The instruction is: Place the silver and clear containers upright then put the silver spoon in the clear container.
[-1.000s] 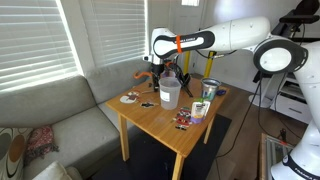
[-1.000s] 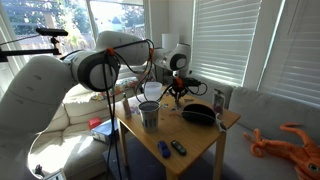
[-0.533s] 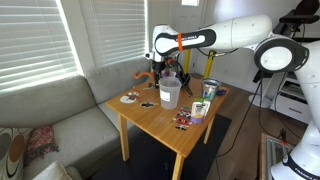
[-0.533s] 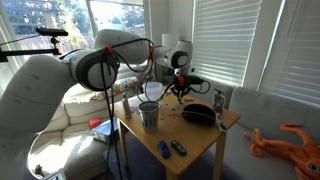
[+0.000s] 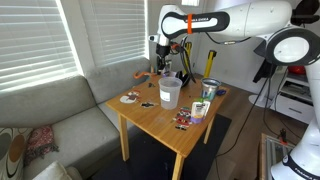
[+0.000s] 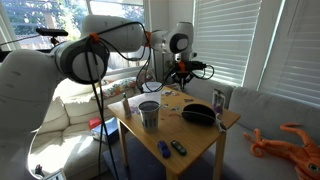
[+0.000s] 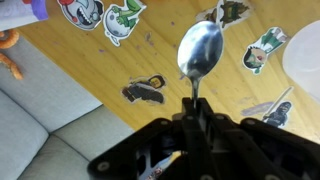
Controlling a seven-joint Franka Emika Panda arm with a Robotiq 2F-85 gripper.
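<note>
My gripper (image 7: 195,108) is shut on the handle of the silver spoon (image 7: 200,48), whose bowl points away over the wooden table (image 7: 90,70). In both exterior views the gripper (image 5: 167,63) (image 6: 180,74) hangs above the table's back part, behind the clear container in the first and to the right of it in the second. The clear container (image 5: 169,93) (image 6: 148,114) stands upright on the table, and its pale rim (image 7: 306,60) shows at the right edge of the wrist view. A silver container (image 6: 219,100) stands upright near the far corner.
Stickers and small items (image 7: 146,90) lie scattered on the table. A black bowl-like object (image 6: 198,115) sits near the silver container. A grey sofa (image 5: 60,125) runs along the table. An orange toy (image 6: 290,140) lies on the sofa. Window blinds are behind.
The gripper has risen from just above the tabletop to well above it, still holding the spoon. The containers have not moved.
</note>
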